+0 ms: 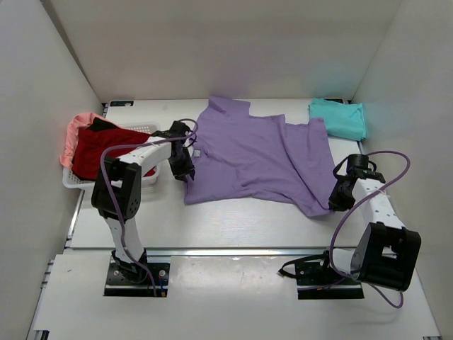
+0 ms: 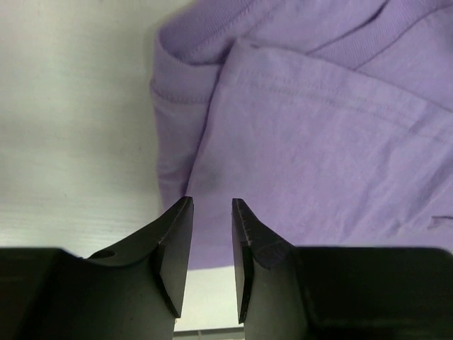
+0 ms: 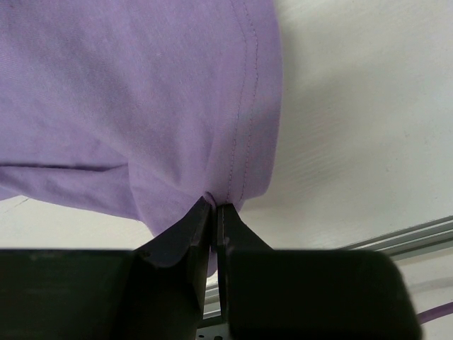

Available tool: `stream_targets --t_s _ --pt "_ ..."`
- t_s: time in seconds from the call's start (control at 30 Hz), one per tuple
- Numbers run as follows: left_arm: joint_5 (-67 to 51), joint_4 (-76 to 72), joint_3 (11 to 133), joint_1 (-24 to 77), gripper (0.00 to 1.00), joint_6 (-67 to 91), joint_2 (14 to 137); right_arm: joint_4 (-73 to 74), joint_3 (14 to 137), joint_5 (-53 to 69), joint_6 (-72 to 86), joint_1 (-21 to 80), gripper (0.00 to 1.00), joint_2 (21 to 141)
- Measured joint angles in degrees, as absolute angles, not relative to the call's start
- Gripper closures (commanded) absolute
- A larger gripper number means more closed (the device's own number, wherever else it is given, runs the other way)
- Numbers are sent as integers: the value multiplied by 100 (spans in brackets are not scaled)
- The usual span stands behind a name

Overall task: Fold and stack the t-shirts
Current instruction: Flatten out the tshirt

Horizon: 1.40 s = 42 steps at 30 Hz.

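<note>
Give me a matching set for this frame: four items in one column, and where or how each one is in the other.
1. lavender t-shirt
2. teal t-shirt
3. red t-shirt
4. right gripper

a. in the white basket, at the left
b. shut on purple cloth
c. folded, far right corner
d. spread open, centre

Pairs: 1-d, 2-c, 3-a, 4-b

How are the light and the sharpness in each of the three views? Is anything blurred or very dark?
Top external: soft, even light; the teal shirt casts a greenish tint on the wall beside it. Left wrist: the lavender shirt has sharp stitching; the left pincer is dark, with little detail. Right wrist: the seam is sharp near the right pincer; the metal rail is blurred.
</note>
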State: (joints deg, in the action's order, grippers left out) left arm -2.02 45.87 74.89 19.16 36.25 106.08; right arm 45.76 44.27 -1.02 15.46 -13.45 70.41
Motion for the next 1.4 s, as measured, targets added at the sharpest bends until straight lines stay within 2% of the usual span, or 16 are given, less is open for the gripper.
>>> stream_targets --t_s 0.3,1.03,1.17,1.23,1.3,1.4 --pt "67 4543 7592 1887 60 3485 11045 4560 4438 -95 1544 -1345 95 7159" --pt "69 4499 7588 2023 64 3496 11059 4508 4493 -38 1546 -1319 96 7301" --pt "36 4484 7588 2036 69 3507 11069 4493 4493 -38 1546 -1315 96 7310" --pt "-5 4462 7588 2051 78 3538 11107 4493 4493 -36 1546 -1315 96 7310" --pt "-75 4445 7588 2075 100 3553 11148 4488 4493 -36 1546 -1315 96 7310" --pt "-180 4429 7609 2110 100 3570 11150 4486 4493 -36 1546 -1317 95 7310"
